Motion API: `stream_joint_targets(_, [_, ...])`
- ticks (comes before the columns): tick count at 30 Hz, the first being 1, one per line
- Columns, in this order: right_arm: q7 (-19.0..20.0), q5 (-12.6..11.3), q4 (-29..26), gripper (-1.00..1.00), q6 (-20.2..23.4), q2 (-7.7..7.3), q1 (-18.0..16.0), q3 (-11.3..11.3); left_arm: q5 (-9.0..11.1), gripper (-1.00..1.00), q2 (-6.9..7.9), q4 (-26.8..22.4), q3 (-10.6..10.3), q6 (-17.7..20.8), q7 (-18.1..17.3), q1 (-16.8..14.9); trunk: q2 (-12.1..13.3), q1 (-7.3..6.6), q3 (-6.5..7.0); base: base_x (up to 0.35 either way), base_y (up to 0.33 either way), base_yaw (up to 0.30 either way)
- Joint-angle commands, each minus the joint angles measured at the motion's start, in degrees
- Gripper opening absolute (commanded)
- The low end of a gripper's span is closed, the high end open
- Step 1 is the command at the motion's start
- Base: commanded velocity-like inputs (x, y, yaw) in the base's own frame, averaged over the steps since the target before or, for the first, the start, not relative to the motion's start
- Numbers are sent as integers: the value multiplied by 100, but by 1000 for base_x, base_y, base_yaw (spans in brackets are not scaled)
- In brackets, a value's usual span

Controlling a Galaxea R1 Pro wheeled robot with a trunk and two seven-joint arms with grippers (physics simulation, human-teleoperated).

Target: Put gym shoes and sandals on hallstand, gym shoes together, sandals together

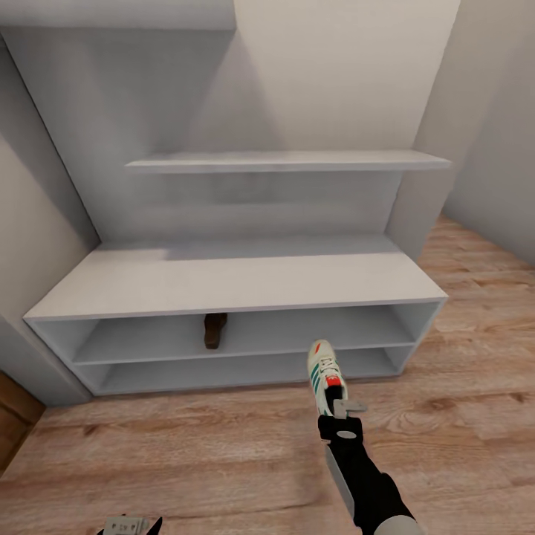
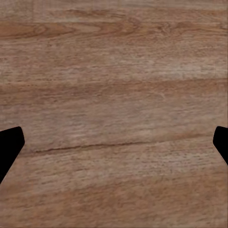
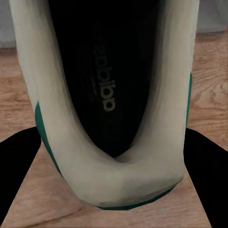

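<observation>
One cream-white gym shoe (image 1: 325, 375) with green stripes and red toe and tongue marks hangs toe-forward just in front of the hallstand (image 1: 238, 279), level with its open shelves. My right gripper (image 1: 343, 409) is shut on its heel. In the right wrist view the shoe's heel (image 3: 118, 180) and dark insole sit between the black fingers (image 3: 19, 180). A brown sandal (image 1: 215, 331) lies on the upper open shelf, left of centre. My left gripper (image 1: 130, 526) hangs low and open over the corridor floor (image 2: 114, 71), nothing between its fingertips (image 2: 9, 142).
The hallstand's tall grey back panel carries a floating shelf (image 1: 290, 160). Pale walls close in on the left and right. Wood-plank floor (image 1: 223, 446) stretches in front of the bench and past its right end. A brown wooden panel (image 1: 11, 420) shows at the lower left edge.
</observation>
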Motion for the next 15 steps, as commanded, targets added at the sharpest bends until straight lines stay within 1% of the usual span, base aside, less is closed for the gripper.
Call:
stream_joint_targets(1, [-12, 49, -9, -100, 51, 1, -2, 4, 59, 100, -1, 6, 14, 8, -57, -4, -2, 2, -5, 328, 87, 0])
stream_joint_targets(7, [-10, 49, -9, -100, 43, 1, -2, 6, 65, 100, -1, 6, 18, 9, -57, -4, -2, 2, -5, 327, 92, 0])
stream_joint_targets(12, [-4, 49, -9, -100, 42, 1, -2, 6, 41, 100, 4, 6, 3, 6, -90, -4, -2, 2, -5, 241, 214, 0])
stream_joint_targets(14, [-4, 49, -9, -100, 42, 1, -2, 6, 17, 100, 12, 12, -4, 5, -318, -2, -2, 2, -5, 78, 96, 0])
stream_joint_targets(15, [-4, 49, -9, -100, 42, 1, -2, 6, 7, 100, 14, 13, -3, 5, -486, -1, -2, 2, -5, 39, 48, 0])
